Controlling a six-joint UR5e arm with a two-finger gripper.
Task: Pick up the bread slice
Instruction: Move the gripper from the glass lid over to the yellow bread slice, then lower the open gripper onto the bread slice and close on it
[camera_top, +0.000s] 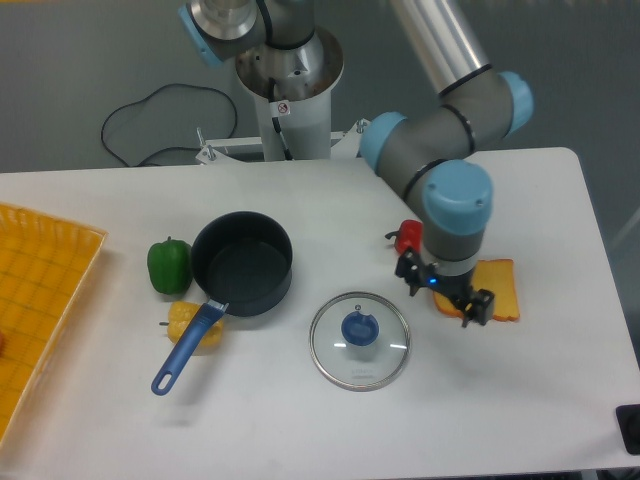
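The bread slice (500, 289) lies flat on the white table at the right, yellow-orange with a darker crust; its left half is hidden under the arm's wrist. My gripper (446, 290) hangs directly over the slice's left part, its two black fingers spread wide with nothing between them. How high it is above the slice cannot be judged from this view.
A red pepper (408, 236) sits just left of the gripper, partly hidden. A glass lid with a blue knob (359, 339) lies at centre front. A dark pot with a blue handle (241, 264), a green pepper (168, 265), a yellow pepper (184, 321) and a yellow tray (35, 300) are at the left.
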